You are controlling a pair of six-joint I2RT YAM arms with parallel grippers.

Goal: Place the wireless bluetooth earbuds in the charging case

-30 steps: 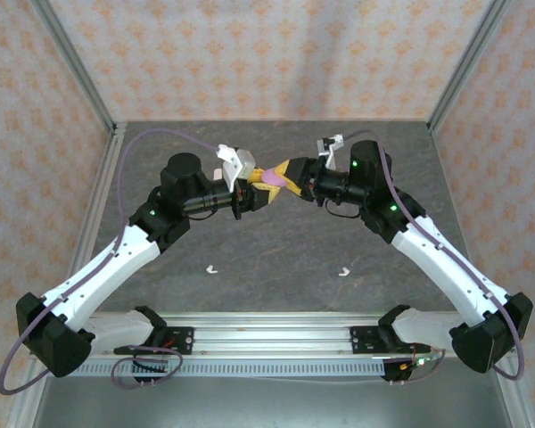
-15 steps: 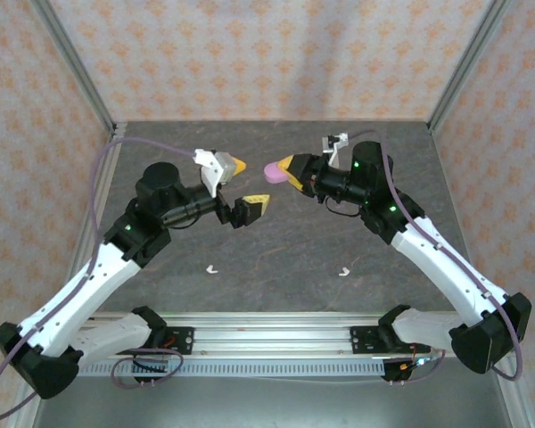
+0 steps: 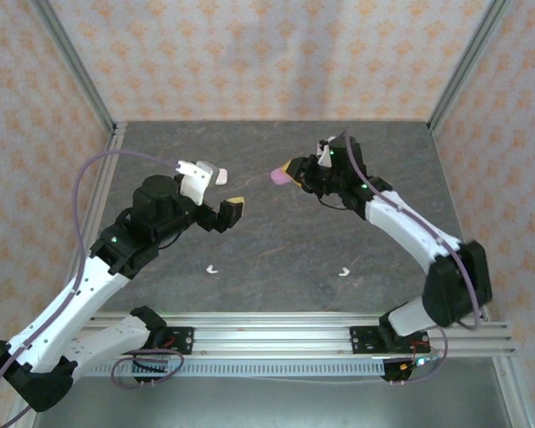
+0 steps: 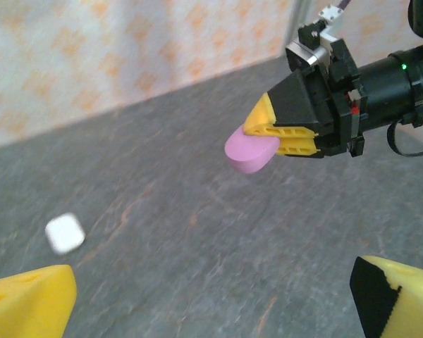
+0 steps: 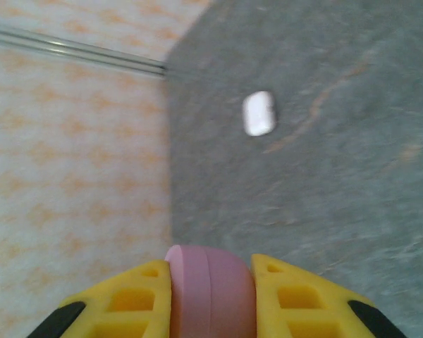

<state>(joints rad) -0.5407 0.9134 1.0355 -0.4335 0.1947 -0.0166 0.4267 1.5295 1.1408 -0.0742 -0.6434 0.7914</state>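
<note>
From above, the right gripper [image 3: 285,171] is clamped on a pink charging case [image 3: 275,176] and holds it up over the far middle of the grey table [image 3: 285,241]. The left gripper [image 3: 227,189] faces it from the left, well apart, its jaws spread wide with nothing between them. Two white earbuds lie on the table nearer the arm bases, one earbud [image 3: 212,267] left of centre and the other earbud [image 3: 343,272] right of centre. They are well apart from each other and from both grippers. A small white blob just beside the left wrist may be the white charging case [image 3: 218,173], though it is hard to tell from the arm's own white mount there.

On the left wrist camera, that gripper's yellow fingertips [image 4: 28,303] sit in the two lower corners, far apart and empty. Ahead, the right gripper [image 4: 268,134] pinches the pink charging case [image 4: 252,149], which juts past its tips, clear of the table. The white charging case [image 4: 64,233] lies on the table to the left, blurred.

On the right wrist camera, the pink charging case [image 5: 211,282] is wedged between two yellow fingers [image 5: 127,303], with a seam running down its middle. Beyond it, the white charging case [image 5: 259,113] lies flat on the table near the patterned wall [image 5: 77,141]
</note>
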